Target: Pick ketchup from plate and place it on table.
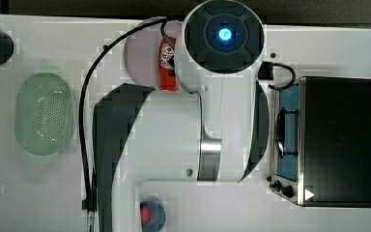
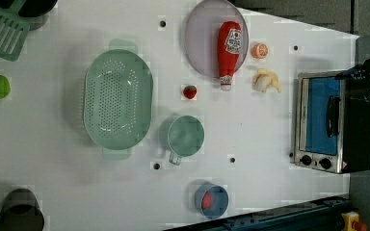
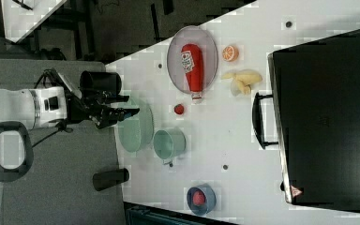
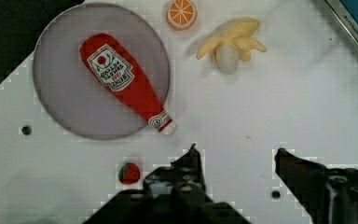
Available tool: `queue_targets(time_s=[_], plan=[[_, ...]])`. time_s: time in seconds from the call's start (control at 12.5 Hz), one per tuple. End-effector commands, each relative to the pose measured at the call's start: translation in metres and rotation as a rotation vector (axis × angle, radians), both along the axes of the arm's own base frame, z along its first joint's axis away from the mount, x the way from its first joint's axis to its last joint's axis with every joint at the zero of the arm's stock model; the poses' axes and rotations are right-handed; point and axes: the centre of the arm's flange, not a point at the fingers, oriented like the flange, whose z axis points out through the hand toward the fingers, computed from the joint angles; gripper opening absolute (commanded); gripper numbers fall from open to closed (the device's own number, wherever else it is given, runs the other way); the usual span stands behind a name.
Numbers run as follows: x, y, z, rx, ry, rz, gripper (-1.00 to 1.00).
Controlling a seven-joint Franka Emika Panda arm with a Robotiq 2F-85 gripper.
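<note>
The ketchup (image 4: pixel 121 86) is a red bottle with a white-and-black label. It lies flat on the pale lilac-grey plate (image 4: pixel 65 93), its cap end poking over the rim toward the white table (image 4: pixel 270 107). My gripper (image 4: pixel 237 154) hangs open above the bare table, apart from the bottle, with nothing between its fingers (image 4: pixel 193 161). The left view shows the ketchup (image 2: pixel 229 48) on the plate (image 2: pixel 202 38) at the far edge. In the right view my gripper (image 3: pixel 127 112) is well off to the right view's left of the ketchup (image 3: pixel 193 65). In the top view my arm hides part of the ketchup (image 1: pixel 166 65).
An orange slice (image 2: pixel 259 50) and a peeled banana (image 2: pixel 266 81) lie beside the plate, a strawberry (image 2: pixel 190 92) just below it. A mint basket (image 2: pixel 118 98), a green cup (image 2: pixel 185 135), a blue bowl (image 2: pixel 211 200) and a toaster oven (image 2: pixel 327 122) stand around.
</note>
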Motion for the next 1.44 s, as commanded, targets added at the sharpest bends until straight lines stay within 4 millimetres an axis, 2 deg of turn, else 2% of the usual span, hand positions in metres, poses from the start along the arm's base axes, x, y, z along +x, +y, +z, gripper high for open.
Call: queue_targets(time_s=[0.08,0.24,0.48,0.8,1.04,1.44], plan=[[-0.056,-0.013,0.053,-0.004,0.013,-0.091,0.59],[-0.052,-0.009,0.046,-0.004,0.024,-0.082,1.0],[-0.036,0.003,0.018,-0.001,0.057,-0.055,1.0],[-0.002,0.027,-0.04,0.01,0.074,0.028,1.0],[0.02,0.039,-0.089,0.031,0.081,0.22,1.0],[0.055,0.039,-0.169,0.046,0.042,0.533,1.0]])
